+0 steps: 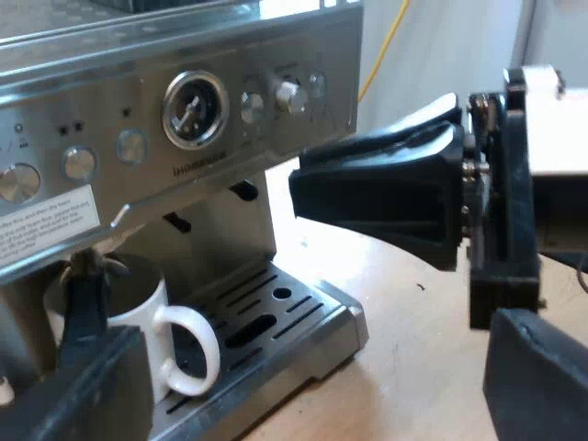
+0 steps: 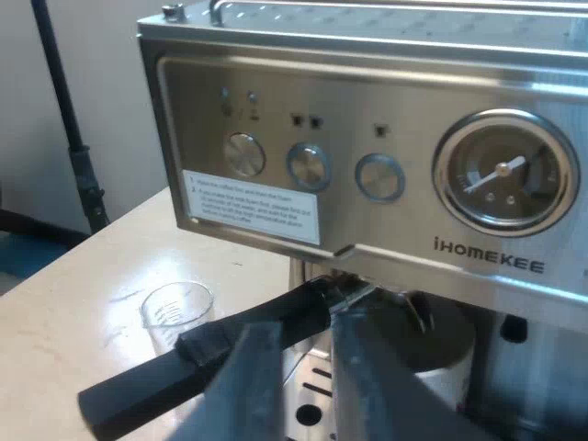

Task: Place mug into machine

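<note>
The white mug (image 1: 152, 322) stands on the espresso machine's (image 1: 101, 87) drip tray (image 1: 285, 317), under the locked-in metal holder, whose dark handle (image 1: 85, 308) points out over the mug. My left gripper (image 1: 312, 386) is open wide, close in front of the tray, with the mug between its fingers' line and the machine. My right gripper (image 2: 308, 395) hovers short of the holder's handle (image 2: 147, 381), its fingers a narrow gap apart with nothing between them. The mug (image 2: 446, 381) sits just beyond it under the machine (image 2: 413, 239). The right gripper (image 1: 303, 193) also reaches toward the machine's front.
A small measuring glass (image 2: 177, 308) stands on the wooden table (image 2: 83, 303) beside the machine. The machine's panel with its pressure gauge (image 1: 194, 109) and knobs overhangs the tray. Bare table (image 1: 413, 349) lies beside the drip tray.
</note>
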### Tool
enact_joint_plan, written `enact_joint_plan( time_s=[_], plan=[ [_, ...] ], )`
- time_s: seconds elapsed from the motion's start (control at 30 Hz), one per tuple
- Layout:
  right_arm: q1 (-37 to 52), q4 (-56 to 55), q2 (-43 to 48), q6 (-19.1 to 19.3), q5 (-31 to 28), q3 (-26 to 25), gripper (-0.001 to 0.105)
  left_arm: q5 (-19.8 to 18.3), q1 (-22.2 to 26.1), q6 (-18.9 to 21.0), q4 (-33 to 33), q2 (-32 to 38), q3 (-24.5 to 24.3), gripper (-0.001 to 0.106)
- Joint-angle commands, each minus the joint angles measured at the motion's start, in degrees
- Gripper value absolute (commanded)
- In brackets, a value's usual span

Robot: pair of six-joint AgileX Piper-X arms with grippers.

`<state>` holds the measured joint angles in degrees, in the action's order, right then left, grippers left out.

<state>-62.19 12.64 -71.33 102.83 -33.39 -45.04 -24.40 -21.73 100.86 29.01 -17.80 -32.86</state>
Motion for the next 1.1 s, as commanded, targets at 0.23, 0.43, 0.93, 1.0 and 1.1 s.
enact_joint_plan(
  time_s=[0.23,0.43,0.93,1.0,1.1],
  plan=[
    [2.4,-0.1,0.2,1.2,0.8,-1.4,0.000,0.6,0.1,2.2,-3.3,-0.2,-0.4,0.075],
    [2.7,-0.1,-4.1,1.2,0.7,-5.3,0.000,0.6,0.1,2.2,-3.3,-0.2,-0.4,0.075],
    [4.7,-0.1,-12.7,0.6,0.1,-13.1,0.000,0.2,0.1,2.2,-3.3,-0.2,-0.4,0.075],
    [5.4,-0.1,-13.3,0.4,0.2,-13.6,0.000,0.2,0.1,2.2,-3.3,-0.2,-0.4,0.075],
    [6.3,-0.1,-13.6,-0.2,0.2,-13.7,0.000,0.2,0.1,2.2,-3.3,-0.2,-0.4,0.075]
  ],
)
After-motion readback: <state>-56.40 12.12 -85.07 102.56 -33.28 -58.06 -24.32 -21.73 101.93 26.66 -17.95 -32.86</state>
